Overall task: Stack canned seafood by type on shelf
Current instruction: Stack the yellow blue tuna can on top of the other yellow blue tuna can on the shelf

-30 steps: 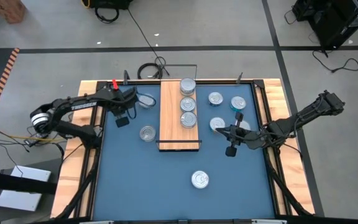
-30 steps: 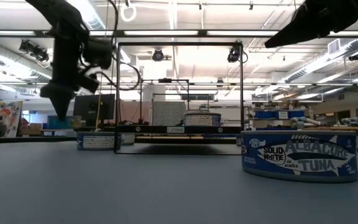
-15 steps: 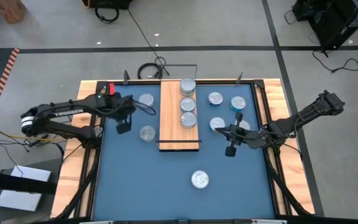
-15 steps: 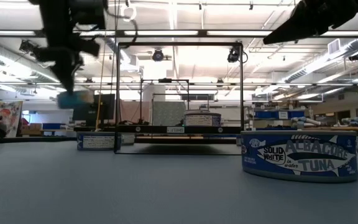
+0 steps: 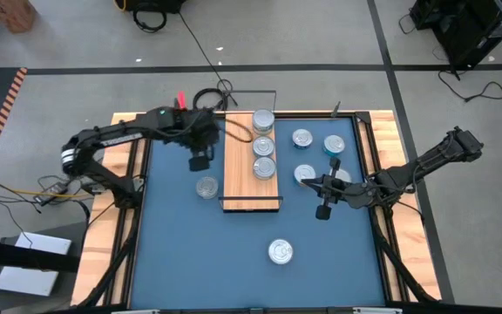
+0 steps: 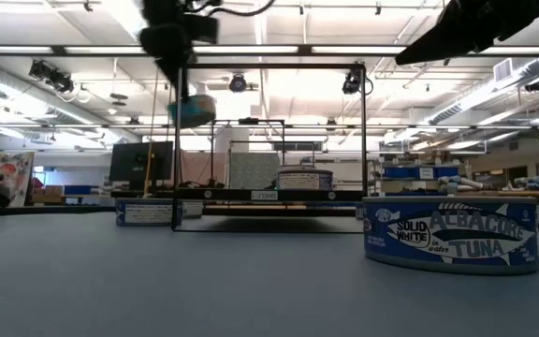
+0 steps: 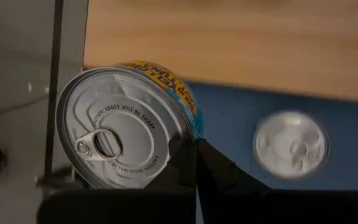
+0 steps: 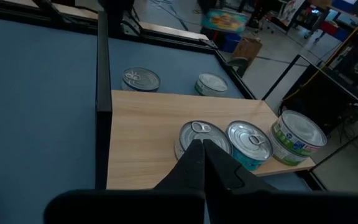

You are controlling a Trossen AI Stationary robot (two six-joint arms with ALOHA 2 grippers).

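Observation:
The shelf is a light-wood board with black frame ends, and four tins stand in a row on it, the far two stacked. Several more tins lie on the blue table, among them one left of the shelf and one near the front. My left gripper hangs high beside the shelf's far left corner, shut on a teal-sided tin that also shows raised in the low view. My right gripper hovers shut right of the shelf, touching nothing. My left gripper has the teal tin by its rim, on the edge nearest the fingers, which stand shut together there. The fingers slant steeply downward. The tin hangs below them, lifted clear of the table and tilted, its silver pull-tab top turned toward the wrist camera.
The shelf's tall black wire frame rises over the board, close to the raised tin. Tins cluster on the table right of the shelf, under and around my right arm. Wooden rails border the blue table.
My left gripper has risen and swung toward the shelf, staying shut. The teal tin has come up with it from the table left of the shelf and now hangs tilted well above the table.

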